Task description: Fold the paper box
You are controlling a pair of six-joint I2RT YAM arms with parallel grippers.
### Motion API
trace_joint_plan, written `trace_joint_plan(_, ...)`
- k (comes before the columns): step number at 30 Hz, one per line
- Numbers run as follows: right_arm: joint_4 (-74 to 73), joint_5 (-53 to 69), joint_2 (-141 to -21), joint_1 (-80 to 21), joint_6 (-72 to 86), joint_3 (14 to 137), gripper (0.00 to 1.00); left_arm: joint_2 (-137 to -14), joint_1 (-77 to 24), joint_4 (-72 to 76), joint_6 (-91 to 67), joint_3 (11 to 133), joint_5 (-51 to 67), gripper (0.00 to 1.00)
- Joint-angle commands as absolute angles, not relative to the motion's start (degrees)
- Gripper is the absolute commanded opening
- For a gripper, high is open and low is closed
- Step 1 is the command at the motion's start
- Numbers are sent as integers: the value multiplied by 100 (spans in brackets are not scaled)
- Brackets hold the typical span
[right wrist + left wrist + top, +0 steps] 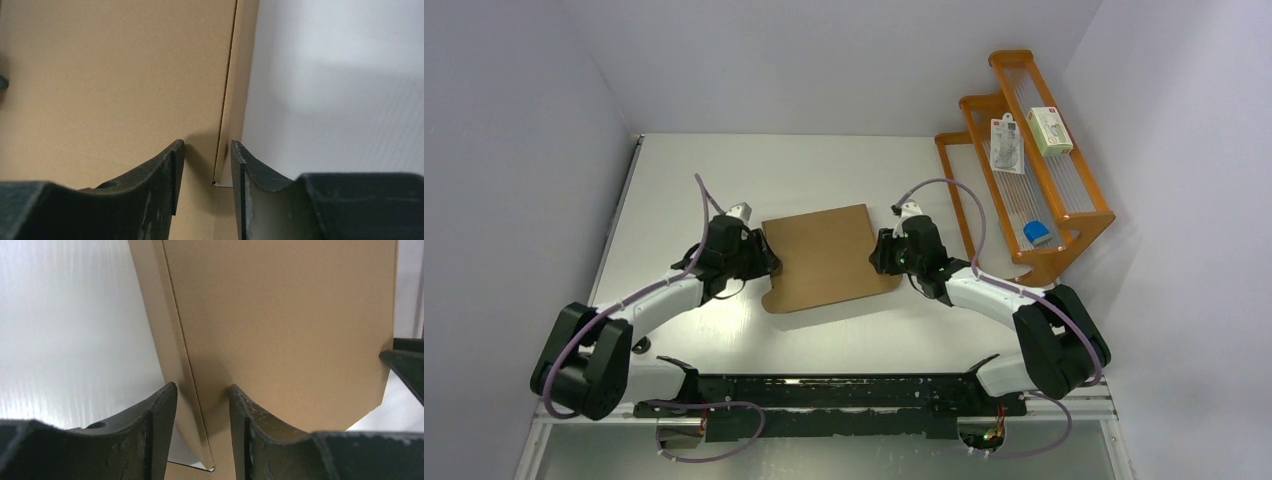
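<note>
Where the white table (724,180) meets the pale, bare walls that close it in on three sides, we see an orange wire-fronted rack (1064,215) leaning into the far right corner. It carries two small white packages (1007,145) on its upper tiers and a small blue item (1037,233) lower down. The tabletop is glossy and throws back a soft glare near the arms' bases, where a black rail runs along the near edge.

The paper box (824,258), plain brown cardboard, lies near the middle of the table between the two arms. The left gripper (764,262) is at its left edge and the right gripper (879,255) at its right edge.

From the left wrist, we see the left gripper (202,387) with jaws partly spread astride a raised side flap. A gap shows beside the cardboard, so we see no pinch.

From the right wrist, the right gripper (206,144) likewise straddles the opposite flap edge, jaws partly apart, with the white surface just beyond.
</note>
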State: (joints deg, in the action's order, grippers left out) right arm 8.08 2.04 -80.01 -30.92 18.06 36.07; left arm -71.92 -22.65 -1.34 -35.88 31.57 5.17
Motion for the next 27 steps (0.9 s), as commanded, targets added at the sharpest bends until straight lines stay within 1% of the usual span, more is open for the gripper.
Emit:
trace_joint_plan(1,1036,338,-8059,-2850,2078,3207,41,-7756,-2294,435,-3363,3427,590,47)
trace_joint_plan(5,1266,402,-8037,-2726,2222,3268,39,-8240,-2270,562,-3186,3893,358,45)
trace_joint_plan(8,1218,360,-7969,-2702,2272,3484,40,-8300,-2242,596,-3164,4191,383,48)
trace_joint_plan(14,976,124,-7354,-2665,2273,3460,46,-7415,-2241,334,-3209,3911,238,62)
trace_joint_plan(17,965,104,-7131,-2657,2274,3284,49,-7028,-2241,318,-3327,3605,410,65)
trace_joint_plan(21,1102,217,-7264,-2650,2338,3135,50,-7056,-2254,577,-3488,3274,701,65)
trace_joint_plan(27,1570,402,-7624,-2645,2502,2902,45,-7487,-2250,979,-3516,3028,858,61)
